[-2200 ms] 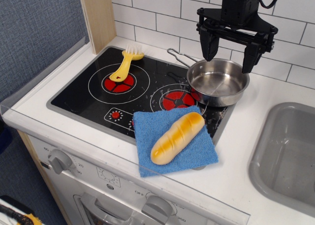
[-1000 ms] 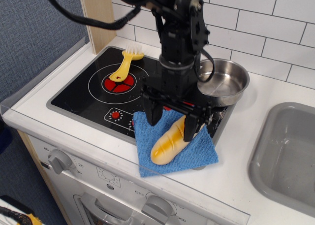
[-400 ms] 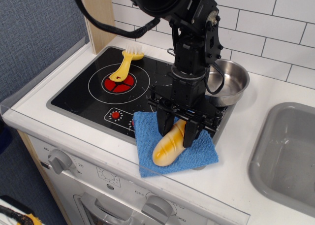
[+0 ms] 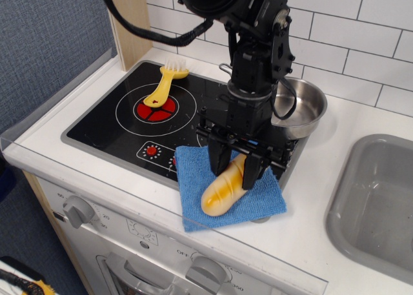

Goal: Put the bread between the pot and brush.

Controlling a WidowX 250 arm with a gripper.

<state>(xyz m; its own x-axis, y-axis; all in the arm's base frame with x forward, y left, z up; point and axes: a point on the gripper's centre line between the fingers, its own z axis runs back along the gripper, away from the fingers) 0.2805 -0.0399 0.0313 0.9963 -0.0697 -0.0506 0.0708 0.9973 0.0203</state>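
1. At your far left, the brush (image 4: 165,82) lies on the black hob (image 4: 110,121), bristles at the rear edge, its handle end over the left red burner (image 4: 156,108).
2. Between brush and pot you have bare hob, crossed by the black arm (image 4: 255,56), which hides the second burner.
3. The blue cloth (image 4: 193,198) overlaps the hob's front right corner and the table (image 4: 310,237).
4. The bread (image 4: 219,190) lies on that cloth, long axis diagonal: near end front-left, far end rear-right toward the pot.
5. The pincer (image 4: 233,167) is clenched on the bread's upper half, one finger on each side.
6. The pot (image 4: 303,108) sits behind the arm, partly hidden.
7. A grey sink (image 4: 381,204) lies at your far right.
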